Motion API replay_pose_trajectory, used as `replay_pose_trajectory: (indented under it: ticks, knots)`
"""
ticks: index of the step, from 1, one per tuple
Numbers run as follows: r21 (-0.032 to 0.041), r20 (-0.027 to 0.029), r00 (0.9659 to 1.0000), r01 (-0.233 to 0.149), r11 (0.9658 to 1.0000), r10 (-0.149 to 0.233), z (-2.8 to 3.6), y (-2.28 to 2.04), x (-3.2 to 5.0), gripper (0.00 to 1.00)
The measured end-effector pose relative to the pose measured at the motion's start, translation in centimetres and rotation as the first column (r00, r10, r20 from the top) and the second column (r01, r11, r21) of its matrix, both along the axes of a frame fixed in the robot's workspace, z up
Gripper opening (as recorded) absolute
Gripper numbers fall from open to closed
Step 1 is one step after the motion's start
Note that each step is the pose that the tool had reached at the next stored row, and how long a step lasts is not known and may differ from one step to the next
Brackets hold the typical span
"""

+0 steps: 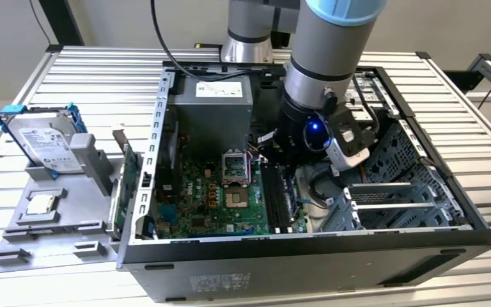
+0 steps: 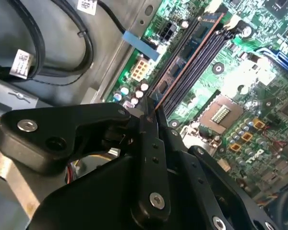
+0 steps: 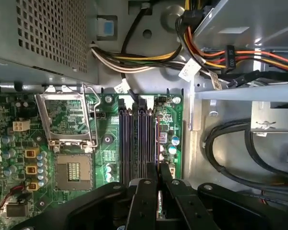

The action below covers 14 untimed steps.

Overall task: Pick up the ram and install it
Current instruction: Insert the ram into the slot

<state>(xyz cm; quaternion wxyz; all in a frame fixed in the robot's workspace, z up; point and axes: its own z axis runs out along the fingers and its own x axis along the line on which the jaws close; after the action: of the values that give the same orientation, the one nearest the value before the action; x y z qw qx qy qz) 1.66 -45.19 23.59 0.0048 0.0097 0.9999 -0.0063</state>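
gripper (image 2: 151, 112) | clamped on ram (image 2: 189, 52) | over motherboard (image 2: 240, 81) slots

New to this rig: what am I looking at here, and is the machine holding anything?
A grey robot arm reaches into an open black computer case on a slatted metal table; the exterior view watches from outside. Both wrist views ride on the arm, looking past its black jaws at the green motherboard. The jaws are closed on the thin dark blue-green ram stick, held along the black memory slots. Beside the case, a grey tray carries a silver hard drive in a blue frame and a square processor chip.
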Motion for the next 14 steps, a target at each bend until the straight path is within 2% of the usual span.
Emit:
replay_pose_trajectory:
  ticks: [2, 7, 14]
  knots:
    - [-0.0001, -0.0001, 1.0, 0.0, 1.0, 0.0, -0.02, -0.01, 0.0, 0.0]
    - [0.0002, -0.0041, 1.0, 0.0, 1.0, 0.0, -0.75, 0.0, -0.06, 0.0]
    - [0.0, -0.008, 1.0, 0.0, 1.0, 0.0, -1.39, -0.01, -0.14, 0.0]
